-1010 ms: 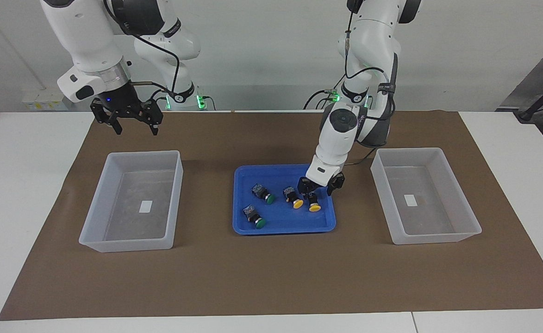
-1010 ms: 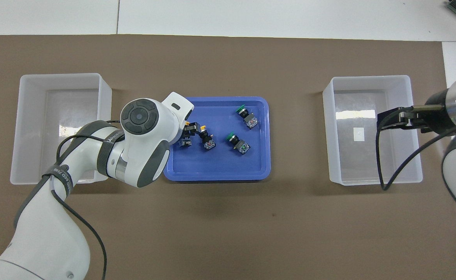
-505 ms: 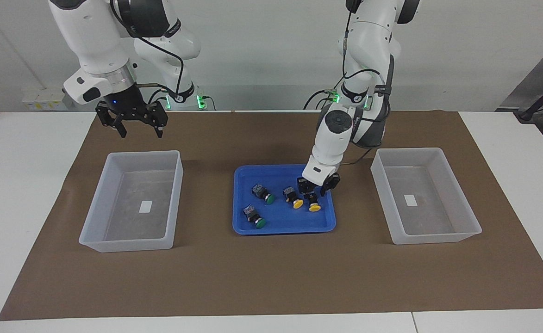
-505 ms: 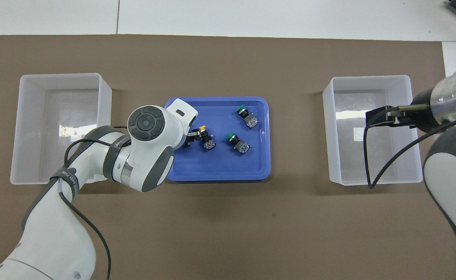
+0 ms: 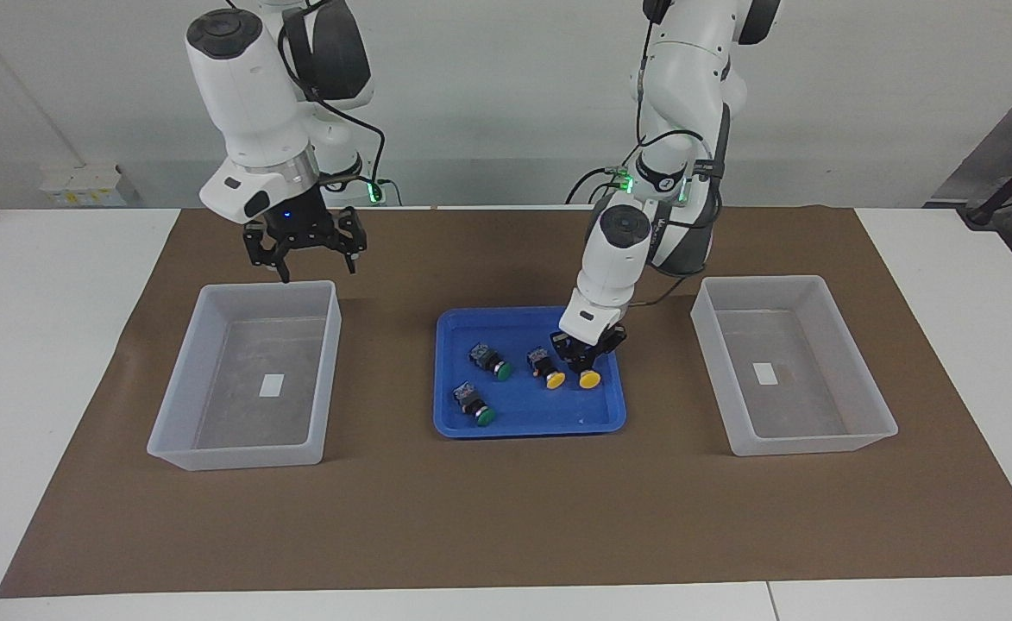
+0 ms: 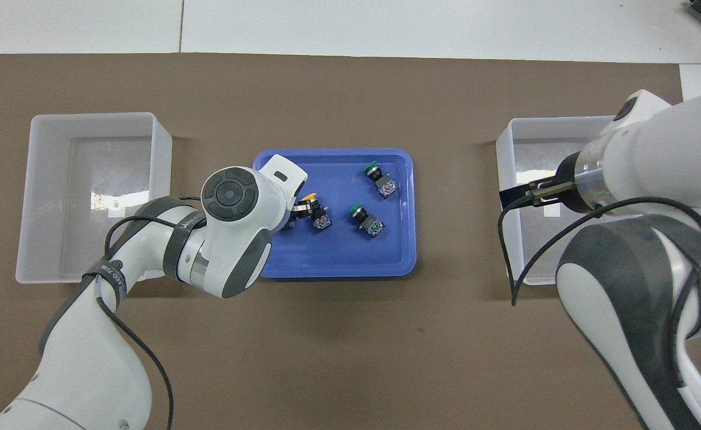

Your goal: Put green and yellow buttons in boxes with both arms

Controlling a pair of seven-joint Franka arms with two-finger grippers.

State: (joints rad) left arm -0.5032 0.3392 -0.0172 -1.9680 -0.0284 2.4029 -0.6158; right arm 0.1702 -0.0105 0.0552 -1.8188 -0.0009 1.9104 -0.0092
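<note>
left hand (image 5: pixel 587 354): i pinch the yellow button (image 5: pixel 589 377) in the blue tray (image 5: pixel 523 424).
right hand (image 5: pixel 305 250): spread, moving towards the blue tray.
risk: off-centre pinch, my button twists free when lifted.

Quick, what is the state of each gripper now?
Left gripper: shut on the yellow-capped push button in the blue tray.
Right gripper: open, empty.
</note>
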